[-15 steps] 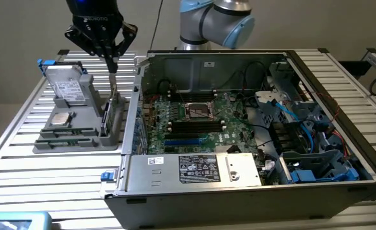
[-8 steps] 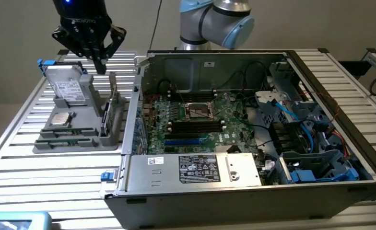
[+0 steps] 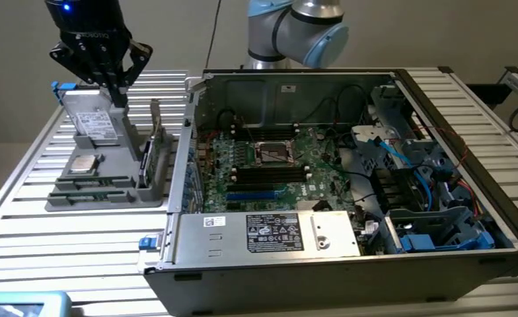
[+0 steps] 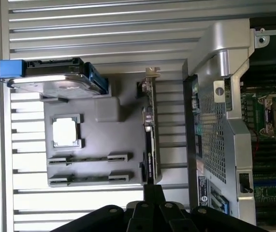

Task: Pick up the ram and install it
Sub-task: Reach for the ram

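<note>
Gripper [image 3: 118, 99] hangs over gray tray [image 3: 148, 191], fingers pressed together, nothing pinched as far as shows. Ram [image 3: 90, 184] well below it at tray's near end: thin green strip, edge-up in slot, long axis along exterior view's left-right. Open PC case [image 3: 347, 251] beyond.
</note>
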{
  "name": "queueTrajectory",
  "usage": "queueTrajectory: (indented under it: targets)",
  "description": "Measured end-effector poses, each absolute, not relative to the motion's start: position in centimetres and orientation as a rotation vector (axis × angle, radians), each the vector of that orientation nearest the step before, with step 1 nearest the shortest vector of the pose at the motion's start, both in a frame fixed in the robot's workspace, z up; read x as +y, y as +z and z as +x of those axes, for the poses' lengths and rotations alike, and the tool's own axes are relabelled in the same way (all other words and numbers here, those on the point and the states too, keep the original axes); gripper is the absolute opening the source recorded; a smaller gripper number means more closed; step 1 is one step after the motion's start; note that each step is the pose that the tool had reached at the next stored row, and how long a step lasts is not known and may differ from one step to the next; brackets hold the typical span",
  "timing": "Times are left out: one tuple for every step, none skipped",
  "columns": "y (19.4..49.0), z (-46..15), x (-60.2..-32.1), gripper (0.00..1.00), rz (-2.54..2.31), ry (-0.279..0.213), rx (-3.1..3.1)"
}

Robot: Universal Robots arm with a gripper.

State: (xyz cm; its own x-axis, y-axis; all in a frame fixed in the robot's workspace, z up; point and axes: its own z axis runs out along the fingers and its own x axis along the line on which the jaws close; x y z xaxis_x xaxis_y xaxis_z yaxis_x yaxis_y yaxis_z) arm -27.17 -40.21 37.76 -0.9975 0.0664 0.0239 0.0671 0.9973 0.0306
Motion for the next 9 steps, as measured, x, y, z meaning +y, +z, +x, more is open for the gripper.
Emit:
queueTrajectory:
  targets:
    - [37.7,-27.5,-40.2,0.11,-0.104,-0.048,-3.117]
    - [37.7,-27.8,-40.3,0.11,-0.104,-0.047,-3.117]
    - [37.6,-28.2,-40.3,0.11,-0.104,-0.046,-3.118]
    - [37.5,-28.5,-40.4,0.11,-0.104,-0.047,-3.120]
    - [37.4,-28.8,-40.5,0.11,-0.104,-0.047,-3.122]
    - [37.4,-29.1,-40.5,0.11,-0.104,-0.047,-3.126]
    - [37.3,-29.4,-40.6,0.11,-0.104,-0.047,-3.129]
    - [37.2,-29.7,-40.7,0.11,-0.104,-0.047,-3.132]
    - [37.1,-30.1,-40.7,0.11,-0.104,-0.047,-3.135]
